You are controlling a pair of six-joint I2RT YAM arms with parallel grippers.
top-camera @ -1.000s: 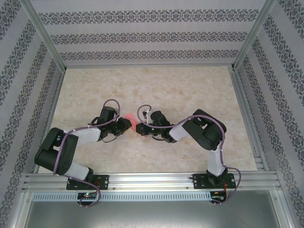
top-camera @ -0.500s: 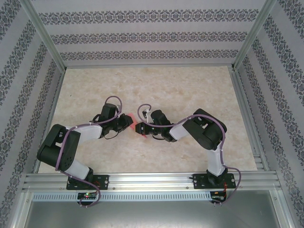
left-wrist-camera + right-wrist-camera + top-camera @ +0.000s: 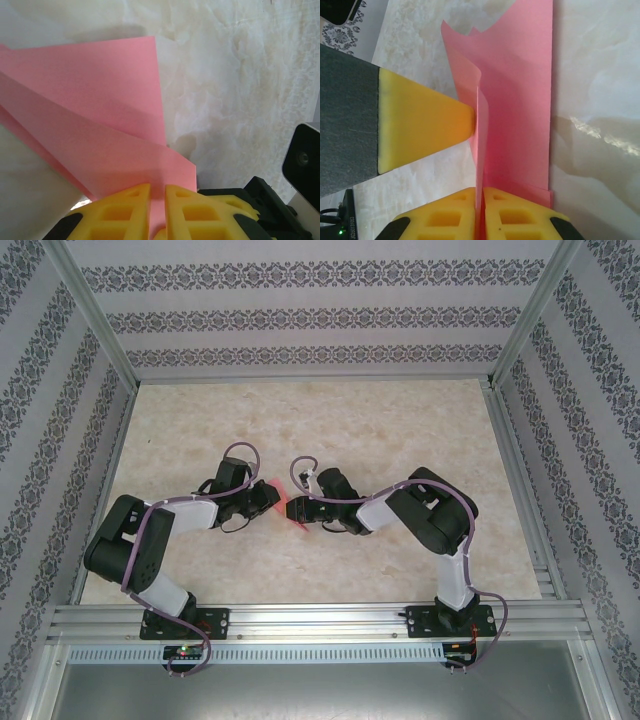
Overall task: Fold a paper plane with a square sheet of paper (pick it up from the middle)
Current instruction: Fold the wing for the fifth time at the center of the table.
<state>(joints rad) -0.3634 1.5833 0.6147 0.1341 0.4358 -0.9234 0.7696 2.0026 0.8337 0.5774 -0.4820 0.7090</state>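
The salmon-pink sheet of paper (image 3: 281, 494) lies partly folded at the middle of the table, between the two grippers. In the left wrist view the paper (image 3: 100, 100) shows a diagonal crease, and its near corner runs into the narrow gap of my left gripper (image 3: 158, 187), which is shut on it. In the right wrist view a flap of the paper (image 3: 520, 100) stands on edge, pinched by my right gripper (image 3: 481, 191). The left gripper's yellow fingertips (image 3: 430, 120) meet that flap from the left. From above, the left gripper (image 3: 268, 496) and right gripper (image 3: 298, 511) nearly touch.
The marble-patterned tabletop (image 3: 400, 430) stretches behind and to both sides of the arms. Patterned walls with aluminium posts (image 3: 95, 310) enclose it. A metal rail (image 3: 320, 618) carrying the arm bases runs along the near edge.
The left arm has swung slightly right and its gripper has closed in on the paper. The right gripper has stayed in place. Less of the pink paper shows between them.
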